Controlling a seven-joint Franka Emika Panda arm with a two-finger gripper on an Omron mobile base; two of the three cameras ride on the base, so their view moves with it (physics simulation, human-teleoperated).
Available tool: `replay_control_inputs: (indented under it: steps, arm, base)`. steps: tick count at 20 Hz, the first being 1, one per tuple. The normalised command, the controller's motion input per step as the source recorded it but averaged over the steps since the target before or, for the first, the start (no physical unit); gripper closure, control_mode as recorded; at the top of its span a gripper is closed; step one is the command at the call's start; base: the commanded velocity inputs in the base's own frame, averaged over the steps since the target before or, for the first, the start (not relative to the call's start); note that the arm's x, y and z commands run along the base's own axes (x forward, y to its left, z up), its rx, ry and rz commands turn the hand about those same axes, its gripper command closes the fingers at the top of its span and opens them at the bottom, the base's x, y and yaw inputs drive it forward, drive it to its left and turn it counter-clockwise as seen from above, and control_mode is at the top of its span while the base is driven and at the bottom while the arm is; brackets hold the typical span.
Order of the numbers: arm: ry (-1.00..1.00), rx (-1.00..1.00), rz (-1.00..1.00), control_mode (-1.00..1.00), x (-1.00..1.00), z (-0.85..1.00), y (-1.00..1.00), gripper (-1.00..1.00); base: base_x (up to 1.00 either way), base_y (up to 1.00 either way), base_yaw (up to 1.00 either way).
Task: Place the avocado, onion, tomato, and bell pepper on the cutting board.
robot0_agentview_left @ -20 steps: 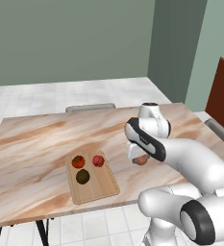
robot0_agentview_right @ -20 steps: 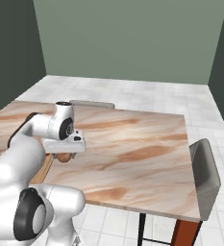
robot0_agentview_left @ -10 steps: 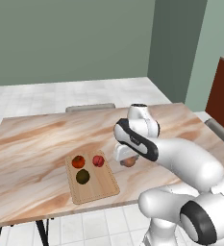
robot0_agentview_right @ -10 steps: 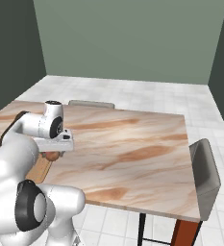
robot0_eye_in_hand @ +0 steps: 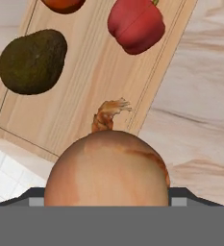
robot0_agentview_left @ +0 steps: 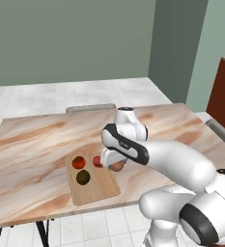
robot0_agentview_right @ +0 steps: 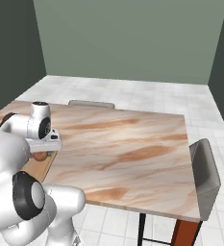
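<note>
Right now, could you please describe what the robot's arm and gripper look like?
The arm is glossy white, built of rounded, bulbous segments with dark grey to black joint bands. The gripper hangs from a white hand block. No cables can be made out.

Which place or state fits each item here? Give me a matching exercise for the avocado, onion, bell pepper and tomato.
Things:
1. avocado
2. onion
3. bell pepper
4. tomato

Places or states:
A. orange-red, on the cutting board beside the avocado
B. held in the end effector above the board's edge
C. darkest item, lying on the board
D. crimson, on the board

Pairs: 1-C, 2-B, 3-D, 4-A
</note>
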Motion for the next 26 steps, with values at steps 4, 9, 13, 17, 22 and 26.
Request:
replay_control_inputs:
  steps: [4, 9, 13, 17, 22, 26]
  arm:
    - [0.0, 0.0, 0.04, -1.0, 0.0, -0.22, 0.32, 1.0]
    - [-0.03, -0.01, 0.03, -1.0, -0.01, -0.3, 0.16, 1.0]
    - [-0.05, -0.02, 0.03, -1.0, -0.01, -0.31, 0.13, 1.0]
    - [-0.06, 0.0, 0.01, -1.0, 0.02, -0.15, 0.07, 1.0]
    - [-0.05, 0.0, 0.0, -1.0, 0.04, -0.18, 0.0, 1.0]
    - [-0.03, 0.0, 0.0, -1.0, 0.08, -0.23, 0.0, 1.0]
  base:
    - [0.0, 0.0, 0.0]
    - [0.0, 0.0, 0.0]
    - [0.0, 0.0, 0.0]
    - [0.0, 0.0, 0.0]
    - [0.0, 0.0, 0.0]
    - [0.0, 0.0, 0.0]
